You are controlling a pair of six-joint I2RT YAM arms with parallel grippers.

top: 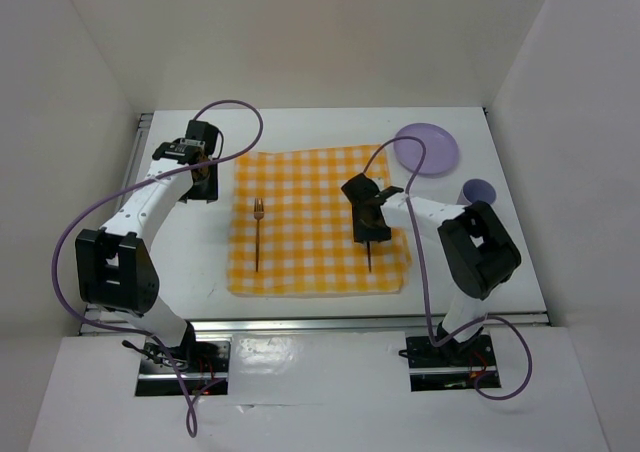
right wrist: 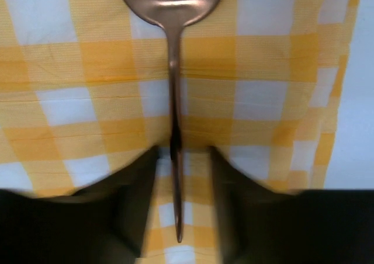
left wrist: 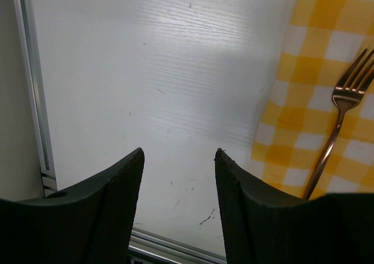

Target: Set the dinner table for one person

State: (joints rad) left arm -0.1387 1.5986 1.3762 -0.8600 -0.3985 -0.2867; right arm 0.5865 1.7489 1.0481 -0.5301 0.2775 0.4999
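We see the left gripper (left wrist: pixel 178 156) with jaws apart and nothing between them. The bare dinner table (left wrist: pixel 152 71) lies under them, and the fork (left wrist: pixel 345 97) is to their right on the checked cloth (left wrist: pixel 292 118). The right gripper (right wrist: pixel 180 156) jaws stand parted, with the spoon (right wrist: pixel 173 71) handle between them.

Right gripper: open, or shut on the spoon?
Open. On the right gripper, both fingers stand clear of the spoon handle, checked cloth showing in the gaps.
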